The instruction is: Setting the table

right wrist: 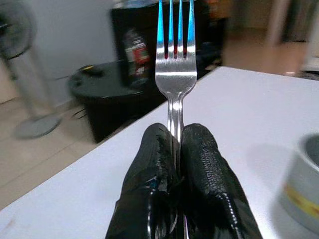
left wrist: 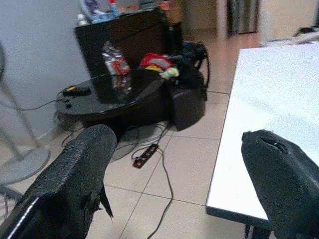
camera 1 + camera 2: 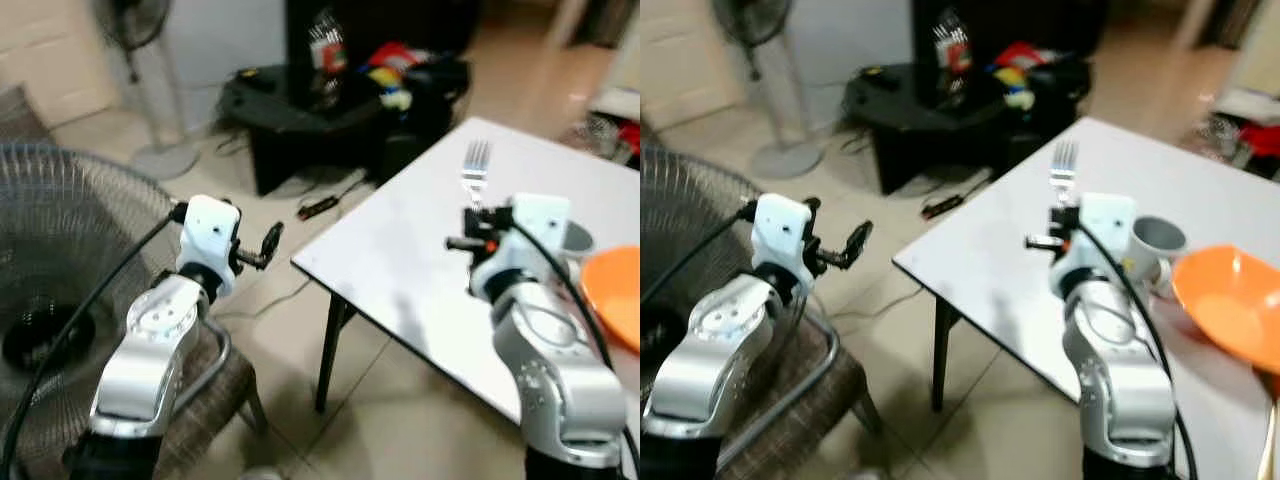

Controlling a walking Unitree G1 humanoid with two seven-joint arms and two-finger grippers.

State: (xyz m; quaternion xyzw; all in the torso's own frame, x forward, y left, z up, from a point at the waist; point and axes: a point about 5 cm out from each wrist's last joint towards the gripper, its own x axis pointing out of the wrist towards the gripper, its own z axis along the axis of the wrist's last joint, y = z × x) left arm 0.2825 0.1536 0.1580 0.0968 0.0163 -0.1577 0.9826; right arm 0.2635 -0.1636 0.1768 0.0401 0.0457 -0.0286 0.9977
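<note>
My right gripper [image 1: 174, 144] is shut on a silver fork [image 1: 174, 59], tines pointing away from me, held above the white table [image 3: 400, 260]. In the left eye view the fork [image 3: 476, 170] sticks up past the right wrist near the table's far corner. A grey mug [image 3: 1157, 240] and an orange bowl [image 3: 1230, 305] sit on the table to the right of that arm. My left gripper [image 3: 268, 245] is open, raised over the floor left of the table's corner; its fingers [image 2: 75, 174] stand wide apart with nothing between them.
A large fan cage [image 3: 60, 260] and a woven chair [image 3: 215, 375] sit at the left below my left arm. A black low table [image 3: 300, 110] with clutter and a standing fan [image 3: 150, 90] lie beyond. A power strip [image 3: 318, 207] lies on the tiled floor.
</note>
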